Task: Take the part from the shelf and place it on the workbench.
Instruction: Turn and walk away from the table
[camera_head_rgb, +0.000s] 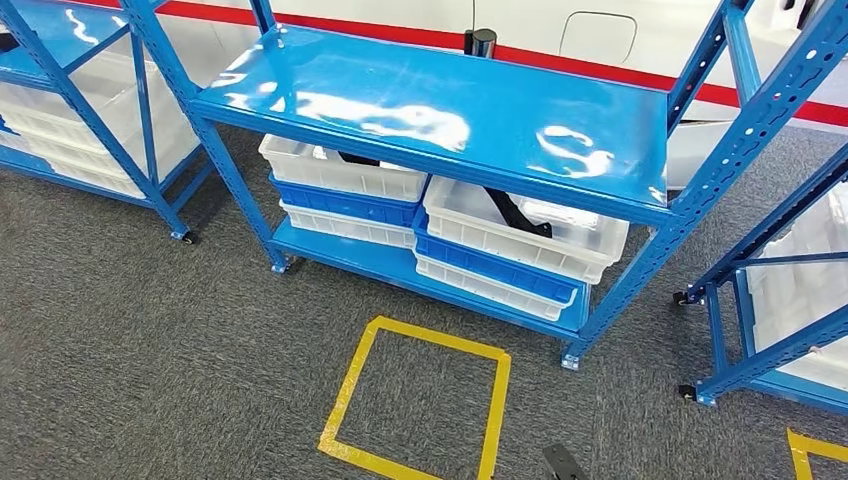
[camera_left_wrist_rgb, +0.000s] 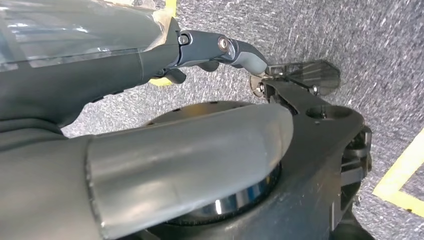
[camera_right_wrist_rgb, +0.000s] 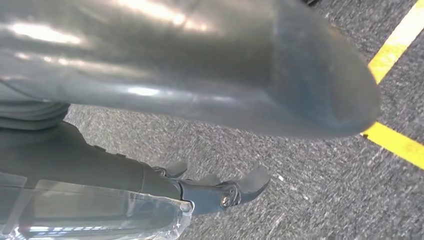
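Observation:
A black part (camera_head_rgb: 515, 212) lies in the top white bin (camera_head_rgb: 590, 250) of the right stack on the low shelf of the blue rack (camera_head_rgb: 440, 110). Another black part (camera_head_rgb: 358, 158) shows at the back of the left white bin (camera_head_rgb: 330, 170). In the left wrist view my left hand (camera_left_wrist_rgb: 150, 100) hangs over the grey carpet, its fingers (camera_left_wrist_rgb: 220, 50) stretched out and holding nothing. My right hand (camera_right_wrist_rgb: 200, 100) also hangs above the carpet, with its dark fingers (camera_right_wrist_rgb: 225, 190) apart from the thumb and nothing in them.
The rack's glossy top shelf is bare. White and blue bins (camera_head_rgb: 350, 205) are stacked under it. More blue racks with white bins stand at left (camera_head_rgb: 90, 110) and right (camera_head_rgb: 800, 290). A yellow tape square (camera_head_rgb: 345, 400) marks the carpet in front of the rack.

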